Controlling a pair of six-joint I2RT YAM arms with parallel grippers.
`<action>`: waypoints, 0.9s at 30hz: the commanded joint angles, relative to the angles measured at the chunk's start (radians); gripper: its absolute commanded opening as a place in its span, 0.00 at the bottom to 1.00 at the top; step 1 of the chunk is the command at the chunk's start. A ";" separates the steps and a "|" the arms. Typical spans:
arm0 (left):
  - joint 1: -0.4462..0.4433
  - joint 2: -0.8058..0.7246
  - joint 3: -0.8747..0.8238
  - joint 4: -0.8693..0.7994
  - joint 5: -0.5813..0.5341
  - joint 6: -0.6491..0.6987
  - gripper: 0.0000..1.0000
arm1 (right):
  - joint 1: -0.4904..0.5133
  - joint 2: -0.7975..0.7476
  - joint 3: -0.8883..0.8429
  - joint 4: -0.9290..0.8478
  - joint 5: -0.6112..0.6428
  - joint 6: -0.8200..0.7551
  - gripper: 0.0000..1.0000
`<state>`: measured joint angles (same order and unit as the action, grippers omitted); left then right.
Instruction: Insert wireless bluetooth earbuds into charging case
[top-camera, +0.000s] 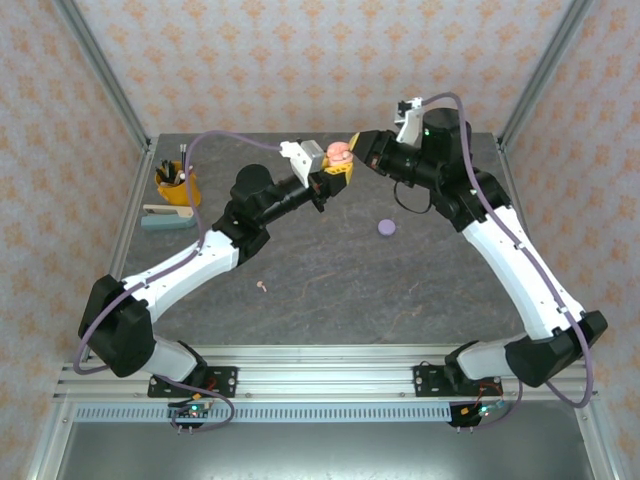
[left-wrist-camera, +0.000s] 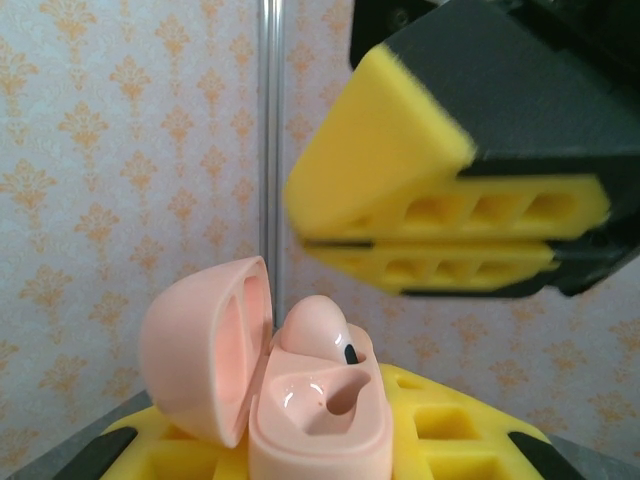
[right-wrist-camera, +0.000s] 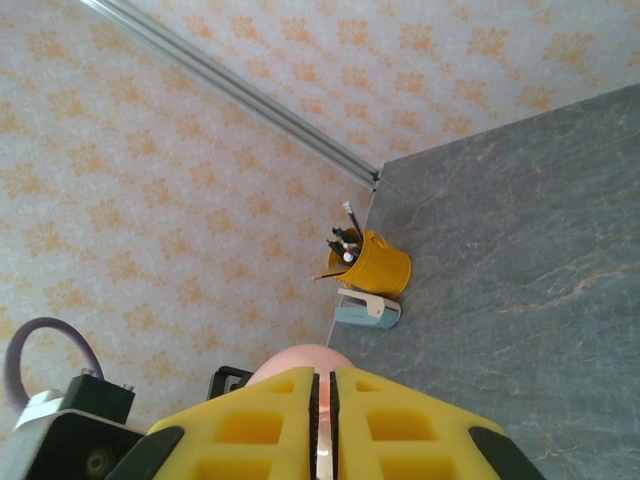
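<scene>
**Open pink case held aloft, one earbud seated**

A pink charging case (left-wrist-camera: 320, 425) is pinched between the yellow fingers of the left gripper (top-camera: 338, 170) and held up over the far middle of the table (top-camera: 330, 300). Its lid (left-wrist-camera: 200, 345) is swung open to the left on its hinge. In the far well of the case a pale pink earbud (left-wrist-camera: 315, 325) is seated, a dark spot showing on its side; the near well (left-wrist-camera: 338, 400) is seen to be empty and glossy.

The right gripper (left-wrist-camera: 310, 238) is poised just above and to the right of the open case, apart from it, with its fingers pressed together. Whether anything tiny is pinched between them cannot be told.

A second pale pink earbud (top-camera: 263, 286) is seen lying loose on the table, nearer and to the left, well apart from both grippers. A closed lilac case (top-camera: 386, 227) lies flat on the table to the right of centre.

At the far left a yellow cup (top-camera: 180, 186) is filled with pens, and a pale blue stapler (top-camera: 165, 215) lies just beside it on its near side.
</scene>
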<state>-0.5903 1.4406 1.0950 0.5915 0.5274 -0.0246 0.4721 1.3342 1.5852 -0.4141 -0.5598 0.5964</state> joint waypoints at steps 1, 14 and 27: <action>-0.005 -0.038 -0.018 0.024 -0.029 0.029 0.00 | -0.016 -0.119 -0.016 -0.024 0.048 -0.026 0.15; 0.111 -0.088 -0.013 0.027 -0.056 0.060 0.00 | 0.016 -0.179 -0.392 -0.044 0.055 0.012 0.51; 0.264 -0.049 0.092 0.026 -0.095 0.003 0.00 | 0.409 0.276 -0.333 -0.103 0.300 -0.132 0.70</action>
<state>-0.3439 1.3788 1.1389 0.5869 0.4576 -0.0032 0.8268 1.5383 1.1702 -0.4870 -0.3614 0.5343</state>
